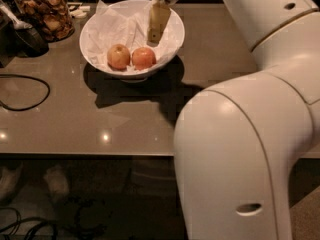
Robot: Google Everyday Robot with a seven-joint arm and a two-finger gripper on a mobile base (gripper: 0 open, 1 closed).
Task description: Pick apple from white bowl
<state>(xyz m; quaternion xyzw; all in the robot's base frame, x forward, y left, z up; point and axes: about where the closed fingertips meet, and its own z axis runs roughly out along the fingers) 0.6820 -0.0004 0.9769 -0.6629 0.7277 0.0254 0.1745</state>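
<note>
Red-orange, the apple (143,58) lies in the white bowl (89,40), low and just in front of our hand (156,30), with a paler apple (118,56) just beside it. We hold the hand over the bowl's crumpled paper (117,26), pointing down, likely to descend on the fruit. Open or closed, we cannot tell. Both apples rest in the bowl on the tabletop (125,129), so nothing is lifted.

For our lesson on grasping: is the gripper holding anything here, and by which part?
Nothing is held. The gripper hangs over the far side of the white bowl; the apple lies in it, untouched.
</note>
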